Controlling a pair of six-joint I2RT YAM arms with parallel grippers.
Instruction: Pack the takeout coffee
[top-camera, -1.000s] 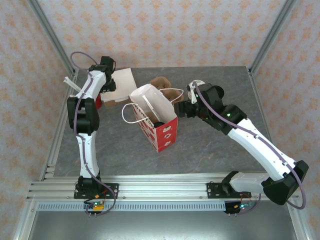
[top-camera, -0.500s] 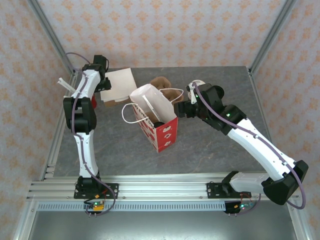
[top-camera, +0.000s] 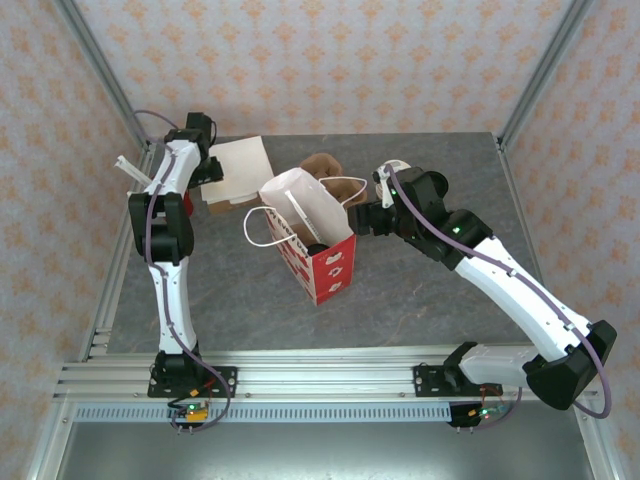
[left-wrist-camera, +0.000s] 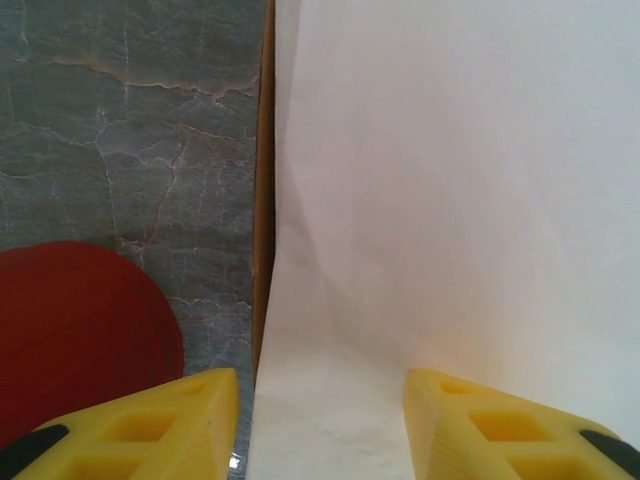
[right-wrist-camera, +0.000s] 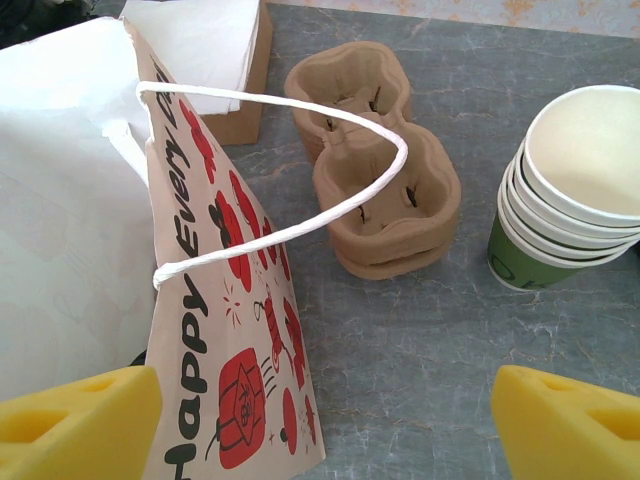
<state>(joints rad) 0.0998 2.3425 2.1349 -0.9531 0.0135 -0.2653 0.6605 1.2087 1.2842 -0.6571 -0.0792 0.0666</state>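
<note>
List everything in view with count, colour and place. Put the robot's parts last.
Paper bag with string handles: one, red and white, standing open mid-table.
Dark round shape: one, inside the bag; too hidden to identify.
Moulded-pulp cup carrier: brown, looks stacked, behind the bag.
Paper cups: one stack, green sides, cream lining, right of the carrier.
Paper sheets: one pile, white, far left of the table.
Red cup: one, beside the sheets.
White sticks: count unclear, far left edge.
Table: one, grey stone pattern.
Left tool: yellow fingers, open, over the sheets.
Right tool: yellow fingers, open, beside the bag.
</note>
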